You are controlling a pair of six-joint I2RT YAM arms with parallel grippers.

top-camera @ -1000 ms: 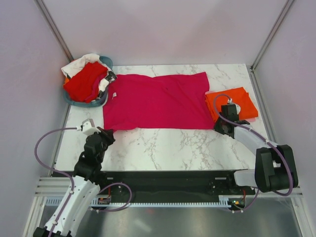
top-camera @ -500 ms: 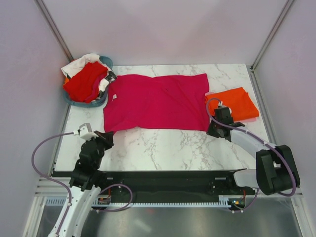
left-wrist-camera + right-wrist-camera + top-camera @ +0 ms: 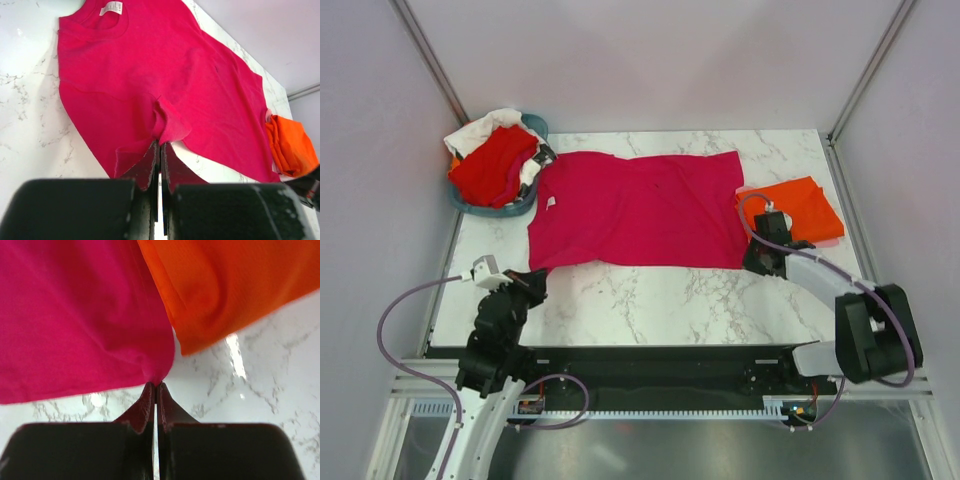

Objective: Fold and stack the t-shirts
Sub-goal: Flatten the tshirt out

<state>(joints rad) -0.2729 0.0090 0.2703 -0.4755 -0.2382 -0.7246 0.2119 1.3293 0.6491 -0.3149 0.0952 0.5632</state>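
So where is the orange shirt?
In the top view, the orange shirt lies folded on the right, beside the pink shirt, just past the right claw.

A teal basket [image 3: 510, 211] sits at 10 o'clock on the counter [image 3: 650, 295], at its far-left corner. The counter is white marble with grey veins. Pale lilac walls [image 3: 650, 60] enclose it, with metal posts at 11 o'clock [image 3: 430, 60] and 1 o'clock [image 3: 870, 70]. A slotted rail [image 3: 650, 410] runs along 6 o'clock.
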